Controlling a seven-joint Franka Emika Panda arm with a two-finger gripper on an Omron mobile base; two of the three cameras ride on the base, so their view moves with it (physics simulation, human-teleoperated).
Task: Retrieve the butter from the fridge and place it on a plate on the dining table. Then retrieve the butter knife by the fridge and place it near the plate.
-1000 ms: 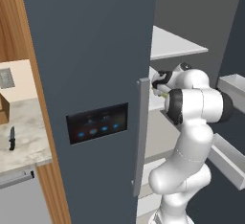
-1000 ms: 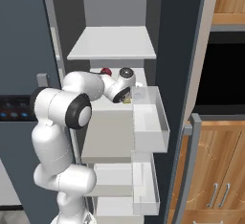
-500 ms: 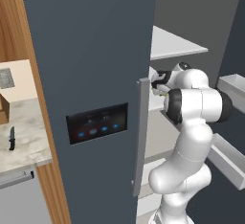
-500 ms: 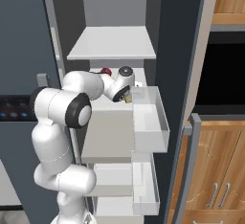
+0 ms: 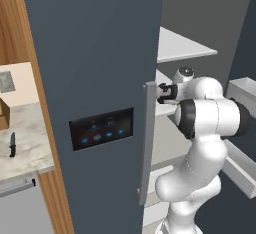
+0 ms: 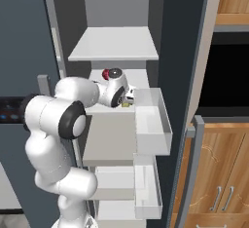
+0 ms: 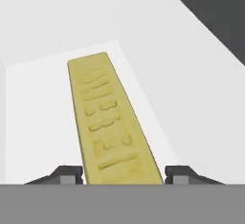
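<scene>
Pale marbled stone bench (image 5: 25,148) at far left, backed by a beige wall with a grey socket plate (image 5: 6,82). Brown wooden block (image 5: 4,115) stands on it at the left edge. Grey appliance front (image 5: 20,210) below. Right side: black built-in oven cavity (image 6: 228,73) above wooden cabinet doors (image 6: 219,178) with slim metal handles.

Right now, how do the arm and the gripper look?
The arm is glossy white with rounded segments and black rings at the joints. Its wrist ends in a round white cap with a grey centre. The gripper has two small dark fingertips.
</scene>
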